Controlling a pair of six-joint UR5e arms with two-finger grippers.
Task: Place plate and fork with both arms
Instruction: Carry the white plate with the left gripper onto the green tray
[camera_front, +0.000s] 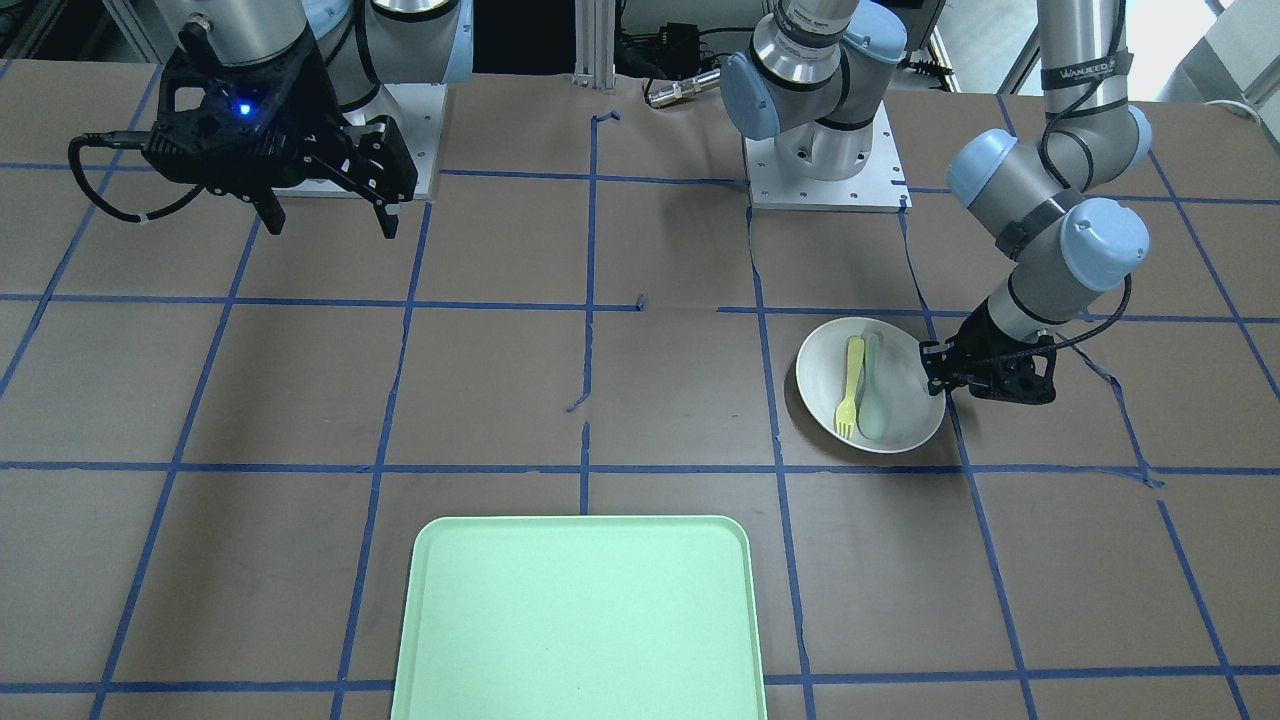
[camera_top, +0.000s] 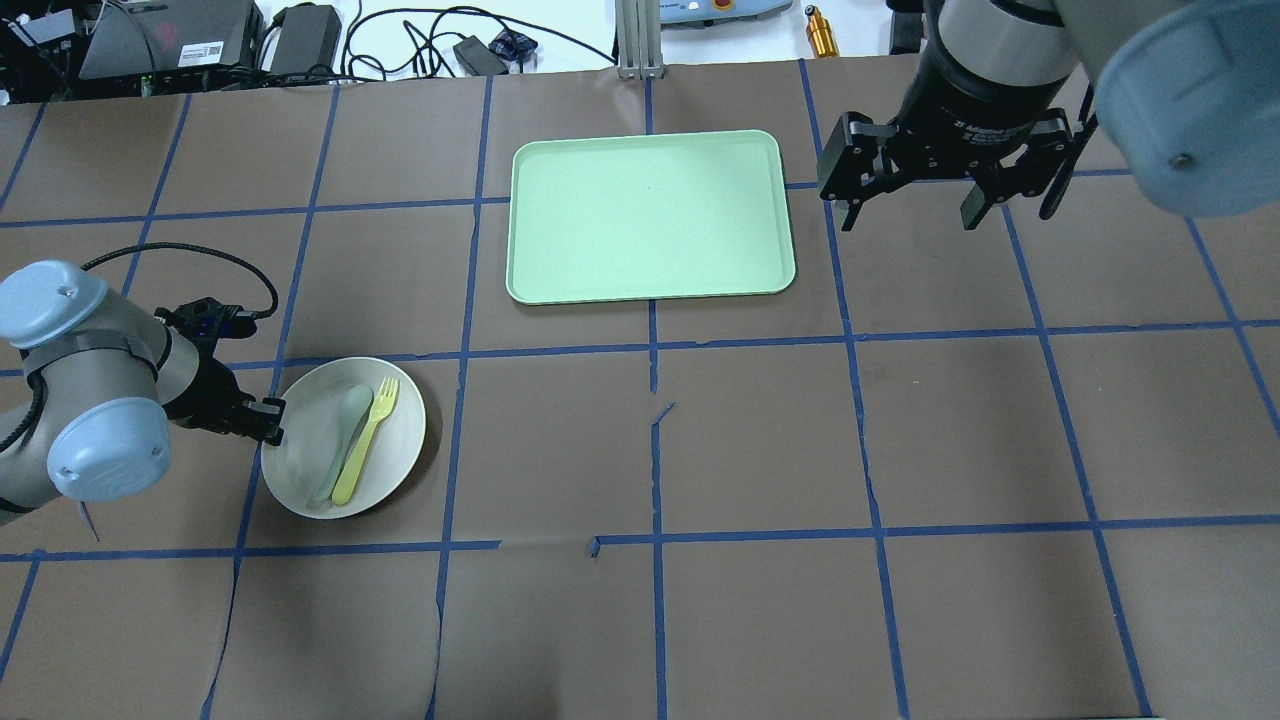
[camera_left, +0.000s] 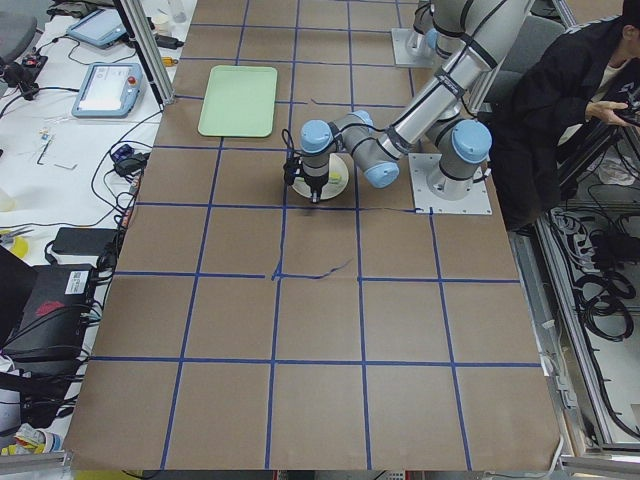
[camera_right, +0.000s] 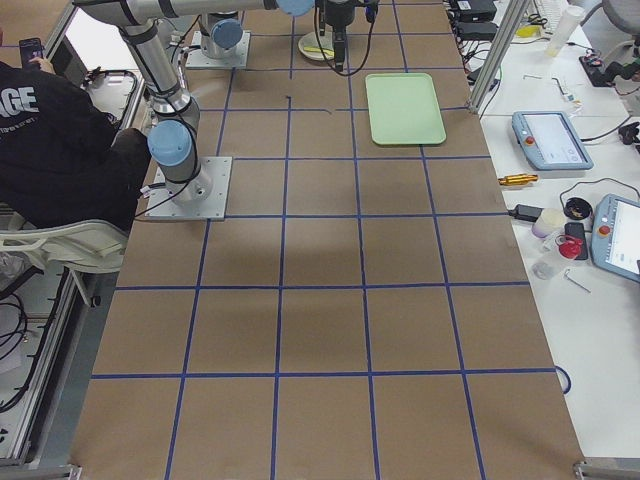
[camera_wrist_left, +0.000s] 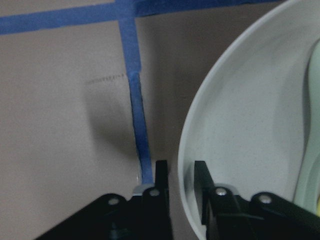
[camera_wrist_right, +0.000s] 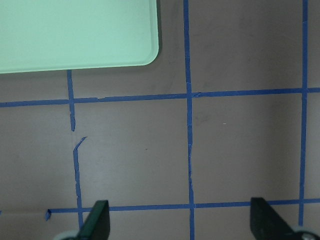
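The off-white plate (camera_top: 395, 460) lies on the table on my left side, also seen in the front view (camera_front: 912, 405). The yellow fork (camera_top: 366, 443) lies in it beside a pale grey-green spoon (camera_top: 340, 430). My left gripper (camera_top: 272, 420) is low at the plate's outer edge. In the left wrist view its fingers (camera_wrist_left: 161, 176) straddle the plate's rim (camera_wrist_left: 186, 150) with a narrow gap, still closing on it. My right gripper (camera_top: 910, 215) hangs open and empty, high over the table, right of the tray.
The large mint-green tray (camera_top: 650, 215) lies at the table's far middle, and its corner shows in the right wrist view (camera_wrist_right: 75, 35). Blue tape lines grid the brown table. An operator sits behind the robot in the side views.
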